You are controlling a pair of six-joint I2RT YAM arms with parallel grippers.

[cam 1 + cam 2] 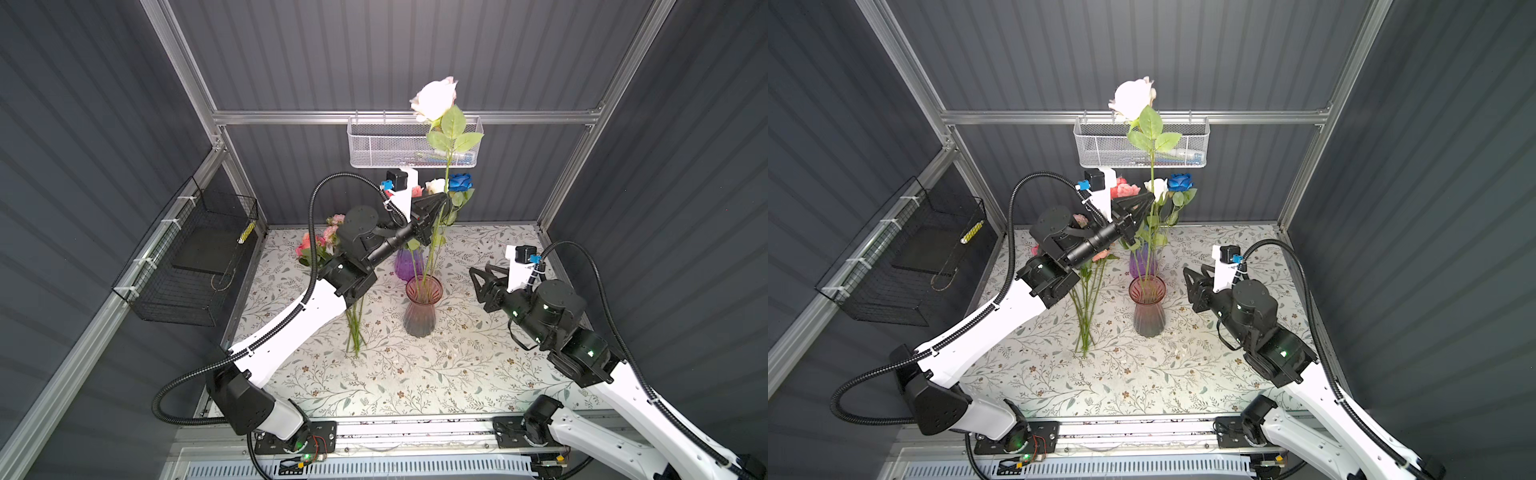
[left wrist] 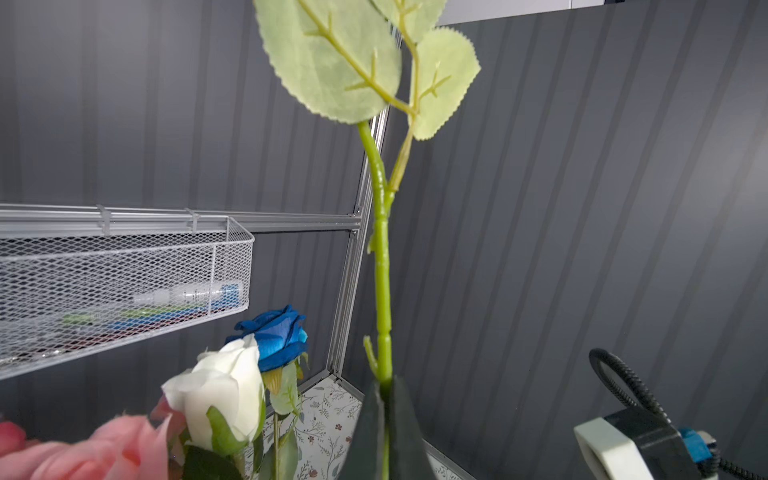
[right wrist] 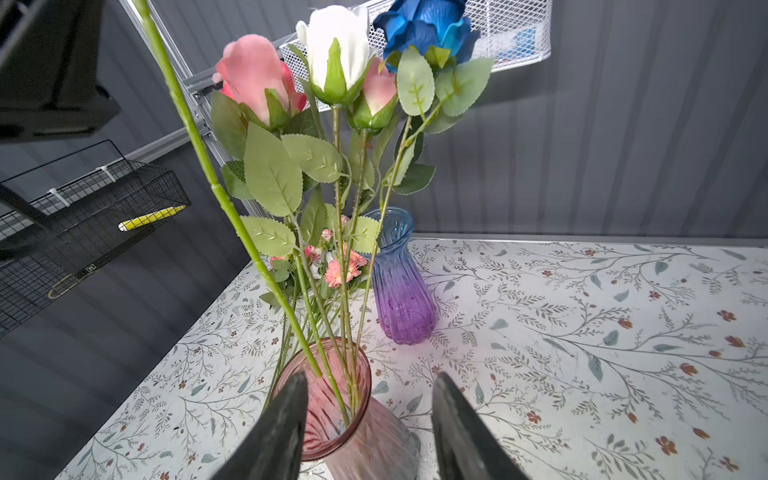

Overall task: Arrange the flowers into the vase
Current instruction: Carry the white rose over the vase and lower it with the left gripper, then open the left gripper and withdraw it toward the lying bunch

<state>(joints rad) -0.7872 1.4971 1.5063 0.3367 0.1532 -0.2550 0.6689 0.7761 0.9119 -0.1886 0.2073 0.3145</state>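
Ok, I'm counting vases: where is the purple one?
In both top views the purple vase stands at mid-table, just behind and slightly left of the pink vase.

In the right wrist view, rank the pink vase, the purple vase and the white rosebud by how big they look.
1. pink vase: looks largest, but it is nearest the camera and cut off, so that is unsure
2. purple vase
3. white rosebud

Standing roses (image 3: 316,160) crowd the pink vase (image 1: 422,318) mouth; purple vase (image 1: 404,268) stands just behind it; worktop (image 1: 415,374) in front of it lies bare.
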